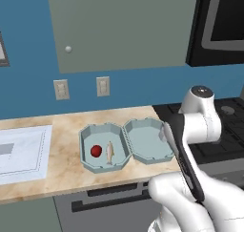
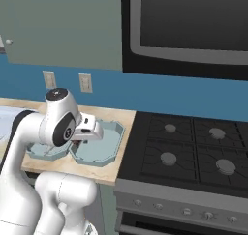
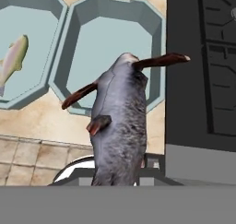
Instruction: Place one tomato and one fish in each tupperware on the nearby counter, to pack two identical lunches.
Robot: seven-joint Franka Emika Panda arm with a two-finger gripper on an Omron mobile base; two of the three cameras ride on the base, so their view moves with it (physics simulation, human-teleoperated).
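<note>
Two pale teal tupperware stand side by side on the beige counter [image 1: 62, 166]. The left tupperware [image 1: 88, 136] holds a red tomato [image 1: 96, 151] and a slim tan fish [image 1: 110, 152]. The right tupperware [image 1: 148, 141] holds nothing. My gripper [image 2: 89, 132] is shut on a second fish [image 3: 120, 121], grey-bodied with reddish-brown fins. It hangs over the near rim of the right tupperware [image 3: 115, 38], beside the stove edge. The fish hides my fingertips in the hand view.
The black gas stove [image 2: 193, 152] adjoins the counter on the right, with a dark microwave [image 2: 193, 21] above it. A flat white sink [image 1: 21, 150] lies at the left. Wall outlets [image 1: 102, 86] and a grey cabinet door [image 1: 119, 26] are behind.
</note>
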